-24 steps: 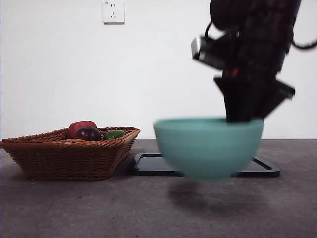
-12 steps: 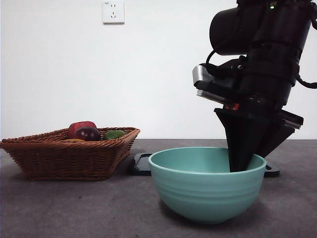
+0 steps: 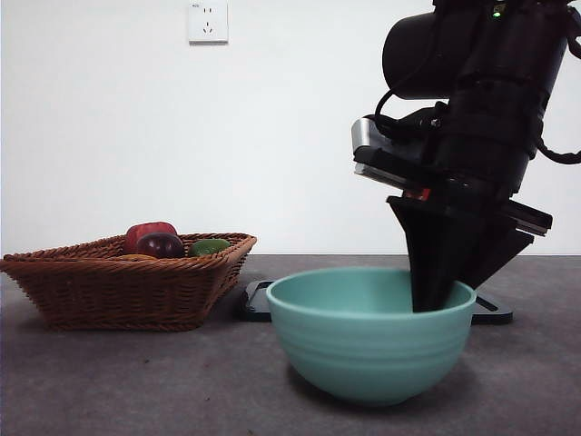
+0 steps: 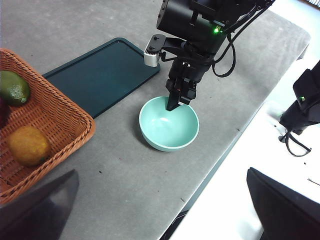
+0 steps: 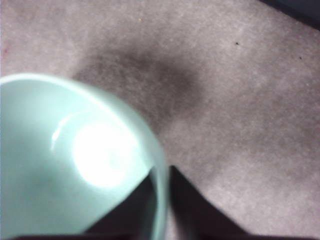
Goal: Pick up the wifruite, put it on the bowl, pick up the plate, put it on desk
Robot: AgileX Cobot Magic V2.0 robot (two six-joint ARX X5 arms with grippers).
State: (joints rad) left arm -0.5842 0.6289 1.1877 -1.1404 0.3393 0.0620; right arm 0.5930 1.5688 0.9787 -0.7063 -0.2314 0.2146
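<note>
The mint-teal bowl [image 3: 370, 334] stands on the dark grey desk [image 3: 136, 381], in front of the dark plate [image 4: 100, 75]. My right gripper [image 3: 431, 304] comes down from above and is shut on the bowl's rim [image 5: 159, 200], one jaw inside and one outside. The wifruite [image 4: 27, 145] lies in the wicker basket [image 3: 127, 286], orange and round, beside a green fruit [image 4: 12, 87]. High above the desk, my left gripper [image 4: 160, 210] is open and holds nothing.
The basket sits at the left and also holds a dark red fruit [image 3: 160, 243]. The plate [image 3: 259, 304] lies flat right of the basket, behind the bowl. The desk's edge [image 4: 220, 160] runs close to the bowl. A wall socket [image 3: 208, 21] is behind.
The right gripper has lowered the bowl from the air onto the desk, then shifted it slightly left. The basket and its fruit have not moved.
</note>
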